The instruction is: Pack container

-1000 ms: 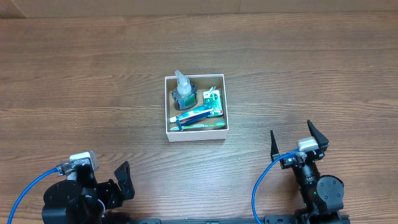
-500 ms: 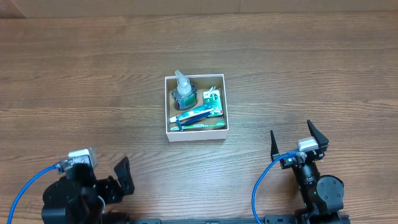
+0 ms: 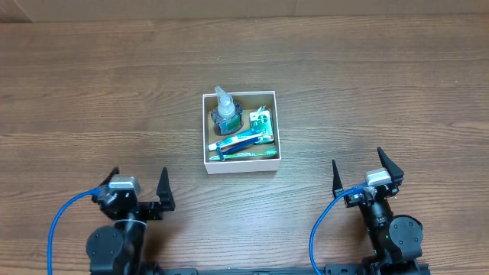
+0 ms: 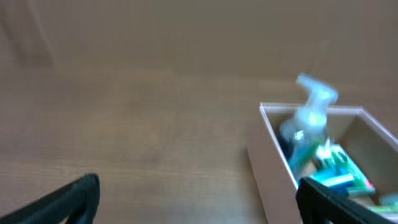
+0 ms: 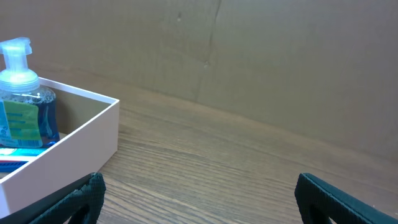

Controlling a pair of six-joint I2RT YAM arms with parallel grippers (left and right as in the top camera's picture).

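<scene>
Just squared my left hand [image 3: 139, 177] up at lower left, fingers apart and empty, so I reckon the container [image 3: 241, 166] is packed.

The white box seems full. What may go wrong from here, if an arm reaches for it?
The clear pump bottle with blue liquid stands upright, taller than the walls of the small white cardboard box; an arm passing low might tip it. The box looks light; a nudge from the open left gripper or right gripper might slide it.
</scene>
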